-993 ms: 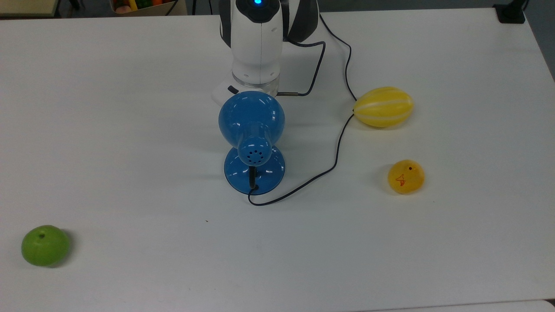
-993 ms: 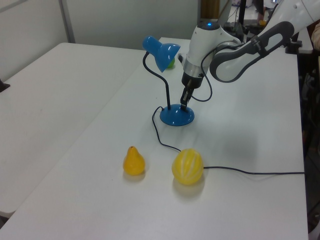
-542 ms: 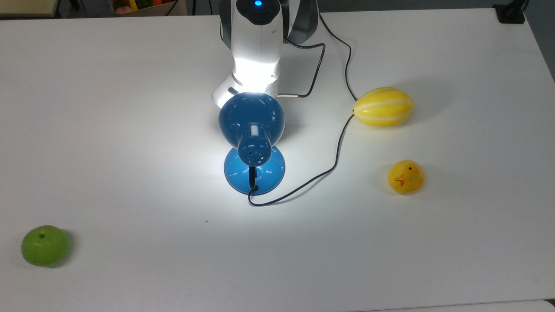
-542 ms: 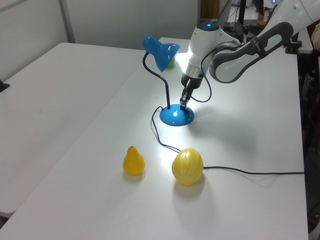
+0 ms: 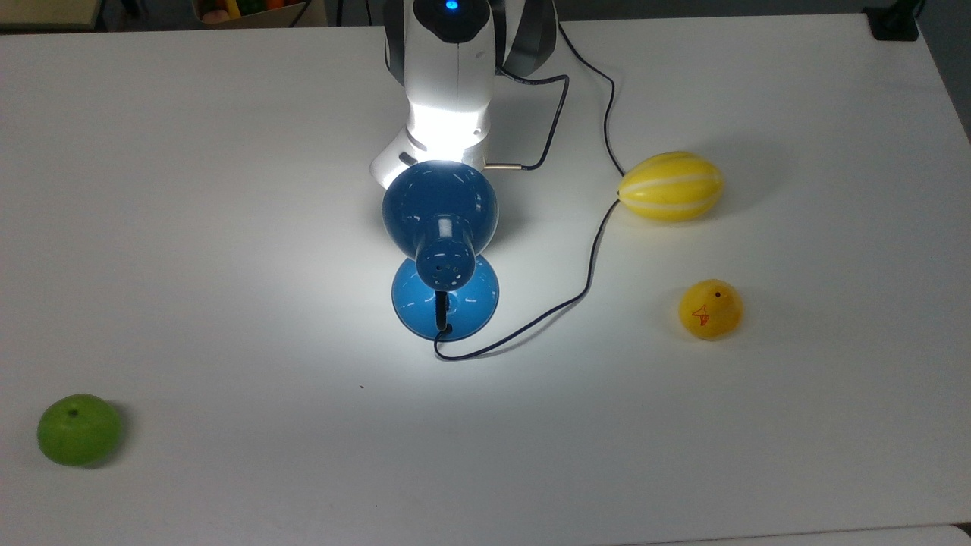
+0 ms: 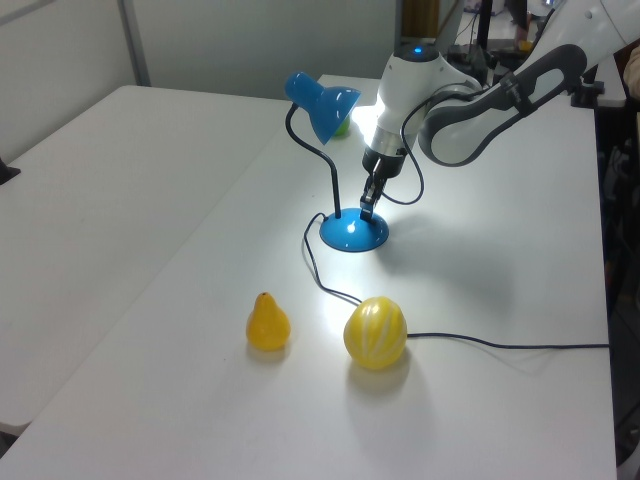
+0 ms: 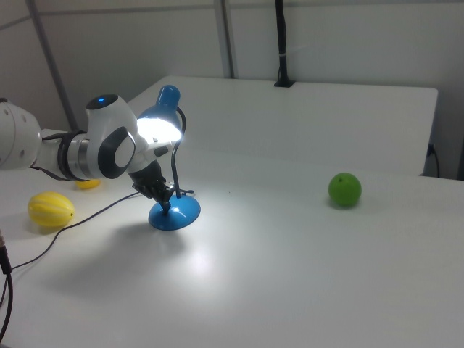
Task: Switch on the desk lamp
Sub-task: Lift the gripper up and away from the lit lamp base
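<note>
The desk lamp point(image 5: 441, 227) stands in the middle of the white worktop point(image 5: 190, 227), and its light is on. A bright patch shines on the worktop under the blue shade. The gripper point(image 6: 368, 205) points down at the lamp's round blue base point(image 6: 353, 232). Its tip is right over the base, on the side away from the black neck point(image 6: 322, 165). Whether it touches the base cannot be made out. The gripper looks closed, with its fingers pressed together and nothing held.

The lamp's thin black cord point(image 5: 584, 265) runs from the base across the worktop and passes just beside a yellow striped melon point(image 5: 670, 186). A small yellow pear point(image 5: 710, 309) sits near the melon, apart from the cord. A green apple point(image 5: 79, 429) lies far off, near the top view's lower left corner. None of the fruit is between the gripper and the lamp.
</note>
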Robot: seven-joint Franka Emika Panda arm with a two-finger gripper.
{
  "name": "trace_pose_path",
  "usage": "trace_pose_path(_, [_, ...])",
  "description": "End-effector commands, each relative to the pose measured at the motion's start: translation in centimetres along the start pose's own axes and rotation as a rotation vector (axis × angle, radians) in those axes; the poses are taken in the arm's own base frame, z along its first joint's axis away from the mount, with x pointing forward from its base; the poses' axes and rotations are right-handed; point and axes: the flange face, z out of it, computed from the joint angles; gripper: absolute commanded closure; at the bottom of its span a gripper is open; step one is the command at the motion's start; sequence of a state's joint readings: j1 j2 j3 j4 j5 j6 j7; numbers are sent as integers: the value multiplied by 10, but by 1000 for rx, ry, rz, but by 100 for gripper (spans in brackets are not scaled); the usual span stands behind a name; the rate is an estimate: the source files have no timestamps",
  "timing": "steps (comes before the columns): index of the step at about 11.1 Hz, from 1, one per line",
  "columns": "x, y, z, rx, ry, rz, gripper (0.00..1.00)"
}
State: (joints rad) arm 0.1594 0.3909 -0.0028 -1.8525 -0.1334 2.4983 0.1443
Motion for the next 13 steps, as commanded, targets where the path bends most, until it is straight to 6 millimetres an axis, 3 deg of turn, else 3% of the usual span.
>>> trace_pose_path(1, [-8,8,-11,-29,-63,14,100])
trace_pose_path(7, [-35,17,-92,-80,-283,25,100])
trace_pose_path(11, [-51,33,-181,-90,-292,48,100])
trace_pose_path(13, [-49,41,-218,-86,-306,69,100])
